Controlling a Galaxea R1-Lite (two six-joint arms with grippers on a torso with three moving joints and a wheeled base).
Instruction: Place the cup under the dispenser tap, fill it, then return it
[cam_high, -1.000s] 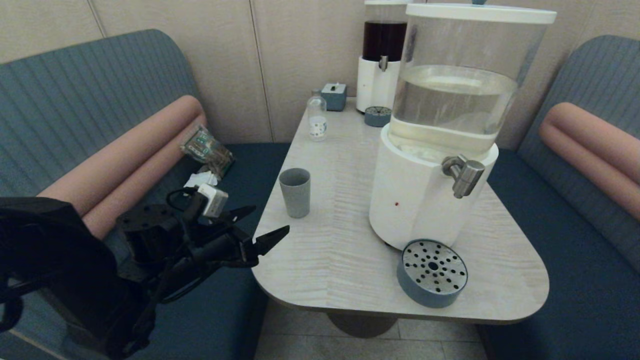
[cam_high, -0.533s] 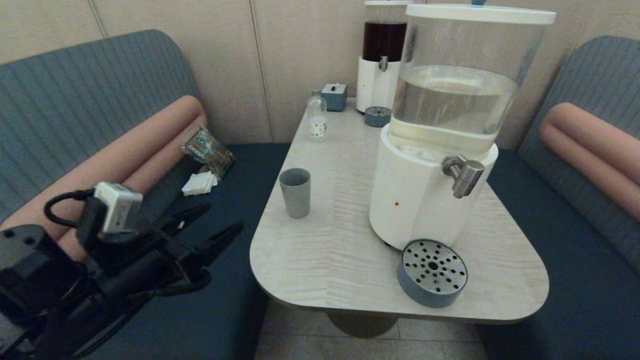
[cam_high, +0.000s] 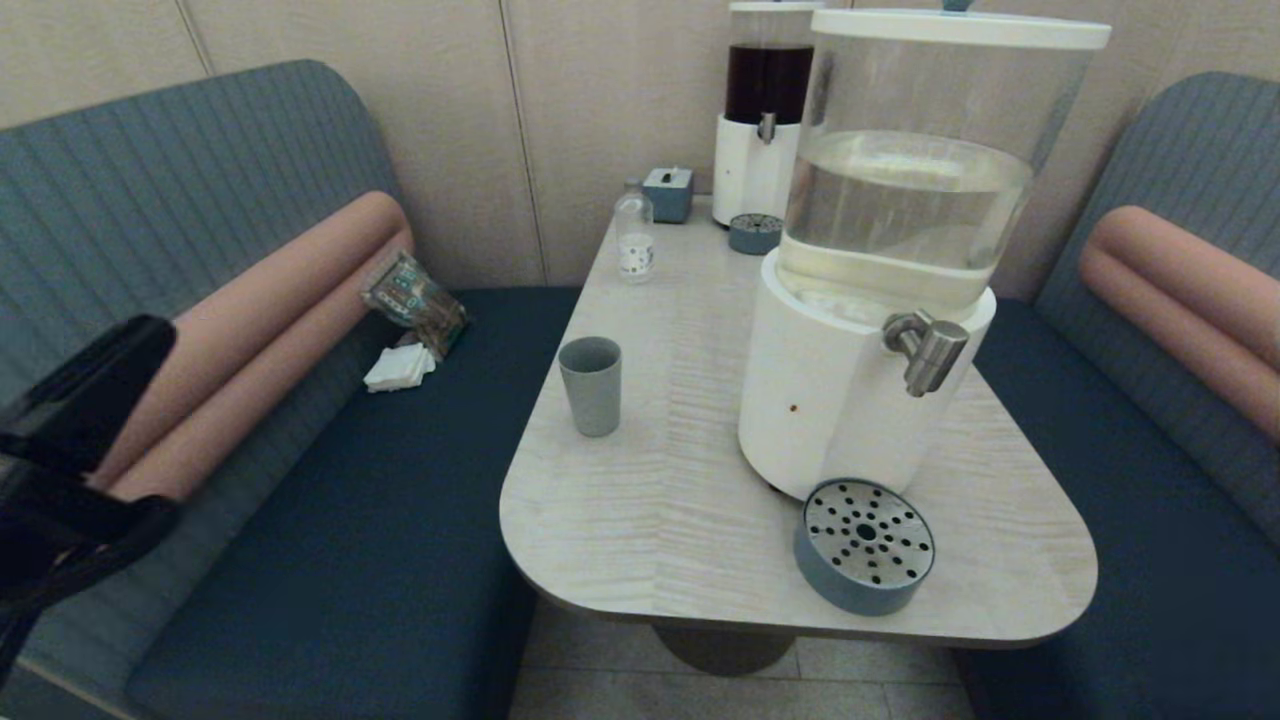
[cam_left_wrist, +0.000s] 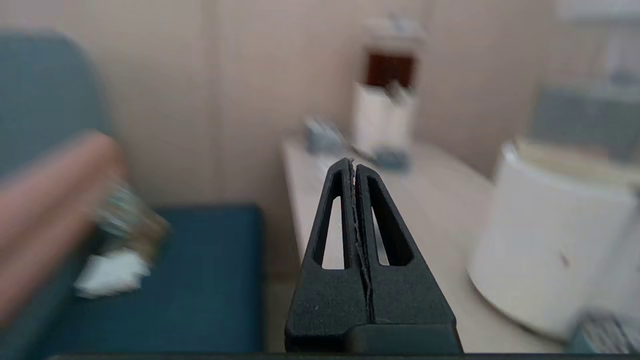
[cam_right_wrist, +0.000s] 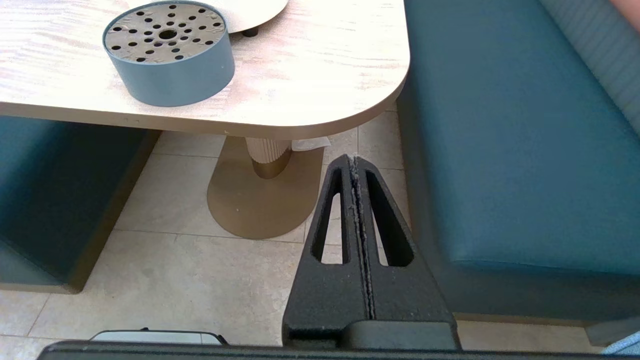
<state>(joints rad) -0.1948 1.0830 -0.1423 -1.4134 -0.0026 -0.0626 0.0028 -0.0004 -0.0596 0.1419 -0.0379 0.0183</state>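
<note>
The grey-blue cup (cam_high: 590, 385) stands upright on the table (cam_high: 660, 500) near its left edge, well left of the big dispenser's white base (cam_high: 830, 400). The brushed-steel dispenser tap (cam_high: 928, 348) points down over a round perforated drip tray (cam_high: 866, 545), which has nothing on it. My left arm (cam_high: 70, 450) is far out at the left, over the bench and away from the cup. In the left wrist view the left gripper (cam_left_wrist: 354, 167) is shut on nothing; the cup does not show there. My right gripper (cam_right_wrist: 354, 162) hangs shut and low over the floor, beside the table's front corner.
A small clear bottle (cam_high: 634, 240), a little blue box (cam_high: 668, 192) and a narrower dark-liquid dispenser (cam_high: 766, 110) with its own small tray (cam_high: 755, 232) stand at the back. A packet (cam_high: 414, 298) and napkins (cam_high: 398, 367) lie on the left bench. The table pedestal (cam_right_wrist: 265, 190) is below.
My left arm has drawn back to the left, away from the table edge, and its fingers, spread before, are now together. The cup has not moved.
</note>
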